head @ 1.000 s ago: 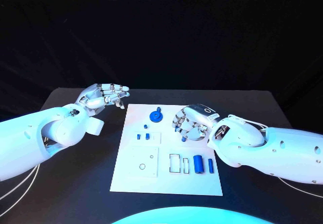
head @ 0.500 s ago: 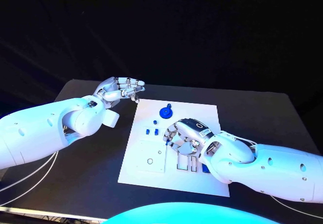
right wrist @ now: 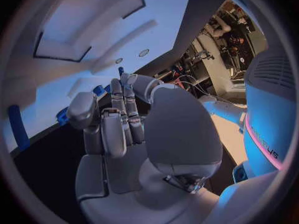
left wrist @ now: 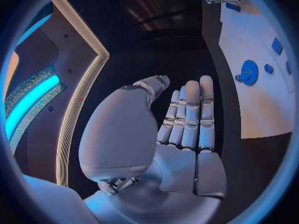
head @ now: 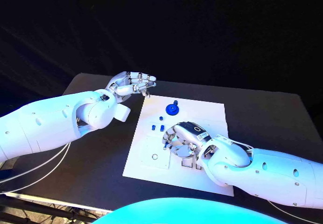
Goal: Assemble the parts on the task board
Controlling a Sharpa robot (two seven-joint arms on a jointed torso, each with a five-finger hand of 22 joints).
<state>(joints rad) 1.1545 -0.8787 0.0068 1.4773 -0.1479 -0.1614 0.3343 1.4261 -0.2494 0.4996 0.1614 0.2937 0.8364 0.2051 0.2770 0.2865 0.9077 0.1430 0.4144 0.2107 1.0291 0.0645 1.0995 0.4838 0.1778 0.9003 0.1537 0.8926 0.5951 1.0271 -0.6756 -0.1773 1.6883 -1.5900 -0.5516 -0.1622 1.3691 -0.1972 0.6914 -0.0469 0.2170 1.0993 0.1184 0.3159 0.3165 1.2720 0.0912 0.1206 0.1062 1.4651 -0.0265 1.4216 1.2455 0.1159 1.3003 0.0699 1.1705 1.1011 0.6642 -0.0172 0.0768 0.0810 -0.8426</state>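
The white task board (head: pixel 202 112) lies in the middle of the black table. A blue gear (head: pixel 172 109) stands near its far edge, also seen in the left wrist view as the gear (left wrist: pixel 249 73). Two small blue parts (head: pixel 157 127) sit just nearer than the gear. My right hand (head: pixel 180 140) hovers low over the board's middle with its fingers curled down. A blue piece (head: pixel 166 145) shows at its fingertips (right wrist: pixel 81 109); I cannot tell whether it is held. My left hand (head: pixel 131 84) hangs beyond the board's far left corner, holding nothing, fingers side by side (left wrist: pixel 190 119).
My right forearm (head: pixel 262 170) lies across the board's near right part and hides what is beneath it. A long blue cylinder (right wrist: pixel 19 127) lies on the board beside the right hand. Bare black table (head: pixel 269 116) stretches to the right of the board.
The head camera has shifted. Over the board, my right hand has moved from the far right part toward the middle, nearer to me. My left hand stays by the far left corner.
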